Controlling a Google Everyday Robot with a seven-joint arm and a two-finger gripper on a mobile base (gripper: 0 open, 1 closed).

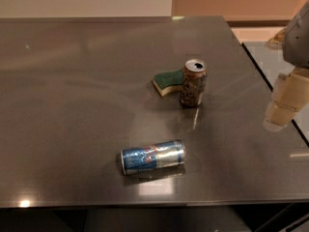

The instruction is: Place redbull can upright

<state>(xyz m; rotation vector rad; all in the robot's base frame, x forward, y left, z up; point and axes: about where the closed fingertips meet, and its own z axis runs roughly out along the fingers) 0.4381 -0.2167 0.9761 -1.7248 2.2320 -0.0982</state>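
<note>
The redbull can (pixel 153 156) lies on its side on the dark grey table (pixel 72 105), near the front edge, its long axis running left to right. It is blue and silver with a red mark. My gripper (pixel 286 105) hangs at the right edge of the view, above the table's right side, well to the right of the can and apart from it. Nothing shows in it.
A shorter brown-and-tan can (pixel 193 83) stands upright near the table's middle, its top opened. A green and yellow sponge (pixel 168 81) lies right beside it on the left. A second table surface (pixel 275 62) sits to the right past a narrow gap.
</note>
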